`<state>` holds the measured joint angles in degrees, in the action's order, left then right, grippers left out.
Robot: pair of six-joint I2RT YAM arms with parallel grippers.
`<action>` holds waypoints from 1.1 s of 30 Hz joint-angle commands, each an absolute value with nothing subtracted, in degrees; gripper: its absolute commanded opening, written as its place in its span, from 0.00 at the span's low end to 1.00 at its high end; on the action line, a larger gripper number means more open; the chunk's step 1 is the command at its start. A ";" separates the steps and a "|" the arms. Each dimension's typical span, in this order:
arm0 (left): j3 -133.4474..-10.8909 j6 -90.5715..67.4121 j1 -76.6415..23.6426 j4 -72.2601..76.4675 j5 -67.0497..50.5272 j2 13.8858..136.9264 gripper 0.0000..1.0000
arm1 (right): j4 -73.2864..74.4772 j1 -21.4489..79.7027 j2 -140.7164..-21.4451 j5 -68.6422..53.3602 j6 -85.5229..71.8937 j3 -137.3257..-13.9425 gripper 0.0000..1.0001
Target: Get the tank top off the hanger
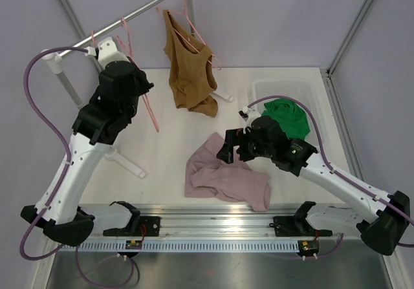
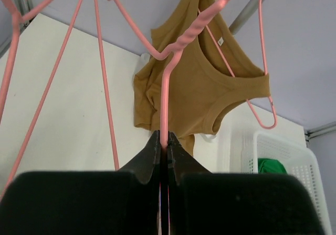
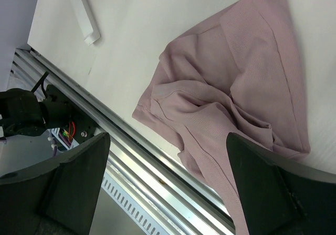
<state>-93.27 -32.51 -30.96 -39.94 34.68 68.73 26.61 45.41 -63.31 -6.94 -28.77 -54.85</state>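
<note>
A brown tank top point(image 1: 189, 75) hangs on a pink hanger point(image 1: 196, 35) from the metal rail point(image 1: 139, 14) at the back; it also shows in the left wrist view point(image 2: 199, 88). My left gripper point(image 1: 141, 90) is raised by the rail, left of the brown top, and is shut on the wire of a bare pink hanger point(image 2: 166, 88), pinched between the jaws point(image 2: 164, 140). A mauve tank top point(image 1: 223, 176) lies crumpled on the table. My right gripper point(image 1: 228, 147) hovers open and empty well above it point(image 3: 167, 136), with the mauve cloth point(image 3: 231, 88) below.
A white basket point(image 1: 304, 90) at the back right holds a green garment point(image 1: 286, 116); both show in the left wrist view point(image 2: 286, 151). The rack's white feet point(image 1: 129, 163) stand on the table at left. More bare pink hangers point(image 2: 31, 88) hang by the left gripper.
</note>
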 commanded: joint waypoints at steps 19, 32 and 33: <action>-91.68 -36.39 -13.71 -34.99 15.73 75.59 0.00 | 24.34 45.79 -64.95 -9.06 -24.09 -55.02 1.00; -92.55 -35.33 -13.80 -35.33 9.77 70.14 0.73 | 27.24 47.01 -82.15 -3.35 -22.85 -59.59 0.99; -92.81 -35.25 -13.80 -35.42 8.19 69.27 0.78 | 27.77 47.37 -83.40 -1.25 -22.76 -59.94 0.99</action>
